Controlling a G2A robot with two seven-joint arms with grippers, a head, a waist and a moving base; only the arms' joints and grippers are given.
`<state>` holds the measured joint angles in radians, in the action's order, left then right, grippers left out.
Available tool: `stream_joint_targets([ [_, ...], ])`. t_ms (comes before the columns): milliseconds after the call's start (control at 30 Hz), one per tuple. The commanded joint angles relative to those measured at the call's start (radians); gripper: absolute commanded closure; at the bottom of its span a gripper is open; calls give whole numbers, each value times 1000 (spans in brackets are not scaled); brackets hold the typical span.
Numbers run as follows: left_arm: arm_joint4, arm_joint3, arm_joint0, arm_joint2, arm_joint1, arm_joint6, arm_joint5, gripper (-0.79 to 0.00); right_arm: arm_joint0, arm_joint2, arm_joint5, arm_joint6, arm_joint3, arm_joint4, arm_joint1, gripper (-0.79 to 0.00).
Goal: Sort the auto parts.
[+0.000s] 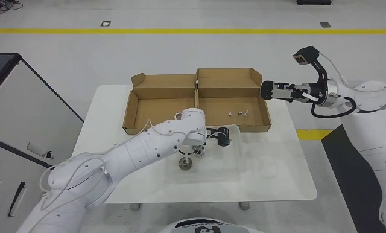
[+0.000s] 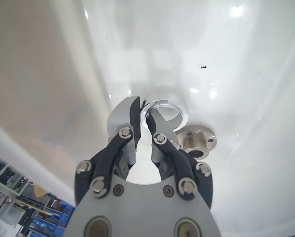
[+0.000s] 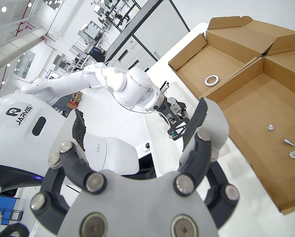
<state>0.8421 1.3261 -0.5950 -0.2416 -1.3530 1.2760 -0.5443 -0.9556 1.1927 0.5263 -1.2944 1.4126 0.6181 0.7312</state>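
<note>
Bench [image 1: 283, 172]: left box [image 1: 158, 106], right box [image 1: 223, 103] side by side, one per part type, I judge. Right pincer [image 3: 139, 109] released, beside right box. Left wrist view settles the grip: left pincer [image 2: 142, 109] clenched across ring [image 2: 183, 114] wall mid-bench, flange [image 2: 197, 144] just beside. Right wrist view adds boxed ring [image 3: 207, 81], left; bolts [image 3: 288, 142], right.

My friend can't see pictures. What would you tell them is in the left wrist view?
The left tool pinches the wall of a silver metal ring, one finger inside it and one outside. A flanged metal hub sits right beside the ring, both on a glossy white tray.
</note>
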Motion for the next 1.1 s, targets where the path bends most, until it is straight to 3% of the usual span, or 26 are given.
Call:
stream_joint_targets([
  [0, -21, 32, 15, -14, 11, 13, 13, 0, 0, 0, 0, 0, 0, 0, 0, -785],
  [167, -99, 139, 61, -42, 56, 45, 46, 0, 0, 0, 0, 0, 0, 0, 0, -785],
  [367, -252, 264, 99, -128, 137, 39, 39, 0, 0, 0, 0, 0, 0, 0, 0, -785],
  [533, -388, 336, 80, -235, 210, -33, -32, 0, 0, 0, 0, 0, 0, 0, 0, -785],
  [700, -505, 339, 37, -356, 269, -103, -103, 0, 0, 0, 0, 0, 0, 0, 0, -785],
  [867, -616, 303, 2, -463, 297, -204, -163, 0, 0, 0, 0, 0, 0, 0, 0, -785],
  [1067, -768, 236, -18, -526, 301, -350, -258, 0, 0, 0, 0, 0, 0, 0, 0, -785],
])
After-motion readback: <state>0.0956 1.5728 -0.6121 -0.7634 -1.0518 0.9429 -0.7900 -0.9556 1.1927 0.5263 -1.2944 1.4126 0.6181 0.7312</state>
